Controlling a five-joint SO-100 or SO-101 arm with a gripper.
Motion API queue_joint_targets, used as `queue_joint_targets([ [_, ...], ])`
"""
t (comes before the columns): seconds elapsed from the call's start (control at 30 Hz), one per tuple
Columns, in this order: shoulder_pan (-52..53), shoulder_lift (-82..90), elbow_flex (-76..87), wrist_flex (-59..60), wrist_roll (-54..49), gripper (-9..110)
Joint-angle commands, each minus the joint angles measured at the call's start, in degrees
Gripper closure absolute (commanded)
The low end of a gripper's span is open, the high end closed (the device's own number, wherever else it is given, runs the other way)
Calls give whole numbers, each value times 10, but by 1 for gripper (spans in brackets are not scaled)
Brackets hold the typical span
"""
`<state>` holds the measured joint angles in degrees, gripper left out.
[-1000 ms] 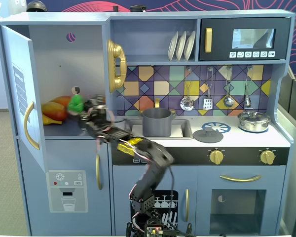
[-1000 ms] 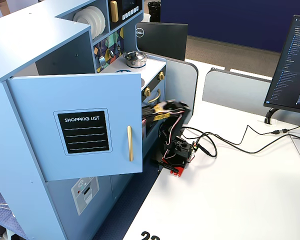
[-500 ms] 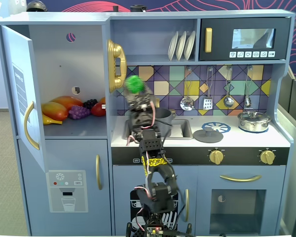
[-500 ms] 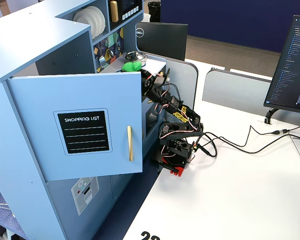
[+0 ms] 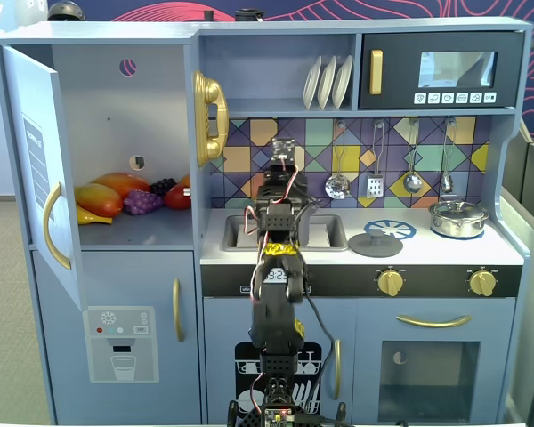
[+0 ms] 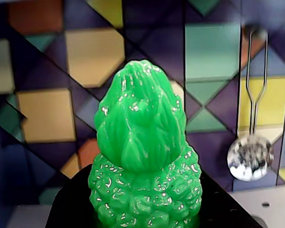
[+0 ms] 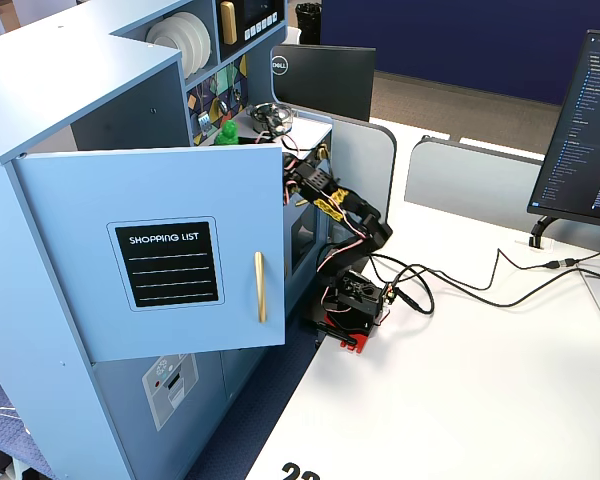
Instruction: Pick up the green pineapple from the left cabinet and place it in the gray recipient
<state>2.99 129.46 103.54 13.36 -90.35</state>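
My gripper is shut on the green pineapple, a bumpy bright green toy that fills the wrist view with a black jaw under it. I hold it up in front of the coloured tile wall, above the sink area, to the right of the left cabinet. In a fixed view from the side the pineapple shows as a small green spot just past the open cabinet door. In the front fixed view the gripper hides the pineapple. The gray recipient is in the sink, mostly hidden behind the arm in the front fixed view.
The cabinet door stands wide open to the left. A mango, a purple grape bunch and a red fruit lie on its shelf. A flat gray lid and a shiny silver lidded pot sit on the counter. Utensils hang on the wall.
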Motion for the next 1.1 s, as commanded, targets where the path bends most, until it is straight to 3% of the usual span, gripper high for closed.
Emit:
queue_joint_targets([
  [0.0, 6, -57, -82, 7, -4, 101],
  [0.03, 6, -66, -89, 5, -3, 96],
  [0.1, 7, -75, -96, -9, 33, 73],
  [0.23, 2, -71, -98, -4, 31, 62],
  [0.5, 3, 47, -60, 87, 13, 73],
  [0.7, -36, 355, 81, 505, -22, 100],
  [0.83, -43, 480, 217, 666, -4, 101],
  [0.97, -40, 526, 382, 696, 45, 101],
  [1.07, -37, 526, 522, 636, 47, 101],
])
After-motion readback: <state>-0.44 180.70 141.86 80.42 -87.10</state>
